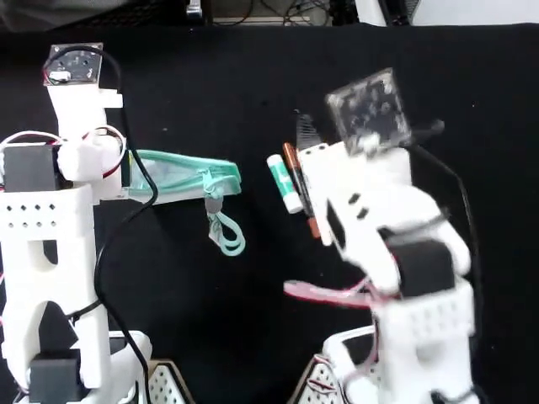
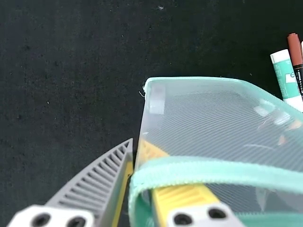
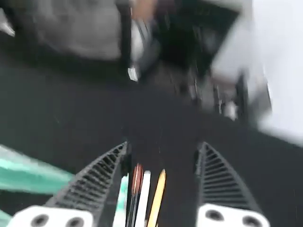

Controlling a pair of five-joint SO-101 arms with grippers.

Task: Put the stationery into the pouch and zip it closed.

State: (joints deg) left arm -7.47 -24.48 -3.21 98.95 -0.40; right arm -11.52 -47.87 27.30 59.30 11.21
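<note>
Evidently loading is just starting: the left gripper (image 2: 137, 146) pinches the pouch (image 2: 213, 123) by its rim, the right gripper (image 3: 164, 146) hangs wide over the pens (image 3: 142, 189) at the pouch's three o'clock, and it must next drop and close on one.

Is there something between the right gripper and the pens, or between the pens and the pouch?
Nothing visible. The right gripper hangs over the pens with open jaws, and only bare table lies between them and the pouch.
</note>
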